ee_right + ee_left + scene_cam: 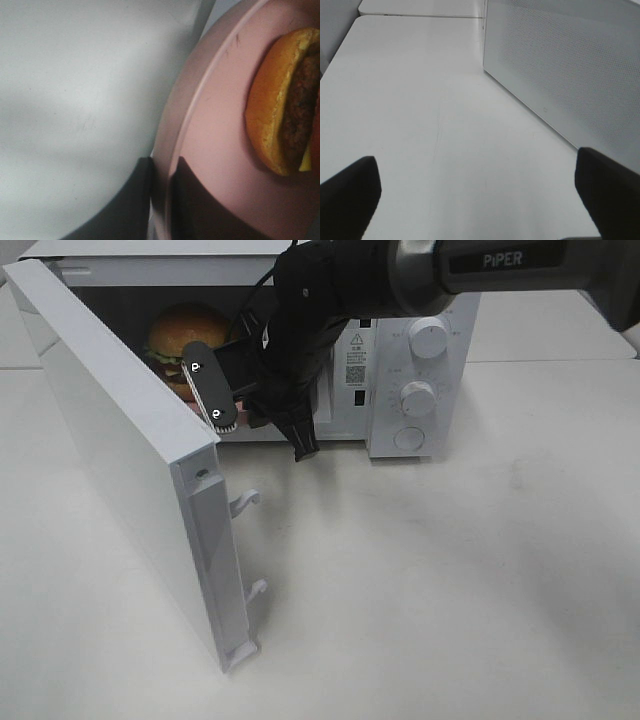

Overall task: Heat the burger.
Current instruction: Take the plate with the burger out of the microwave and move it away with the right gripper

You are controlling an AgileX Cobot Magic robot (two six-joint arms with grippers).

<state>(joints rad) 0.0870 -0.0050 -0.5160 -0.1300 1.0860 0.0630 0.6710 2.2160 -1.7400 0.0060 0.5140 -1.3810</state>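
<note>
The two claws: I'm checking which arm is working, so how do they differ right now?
The right claw is shut on the pink plate rim, holding the burger inside the microwave; the left claw is open and holds nothing, above bare table beside the microwave door. Both have dark fingers.

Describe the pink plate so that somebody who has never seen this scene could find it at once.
Look into the white microwave oven, whose door stands open. Inside, the right gripper pinches the rim of a round pink plate. It is the only pink thing, and it carries the burger with the golden-brown bun.
</note>
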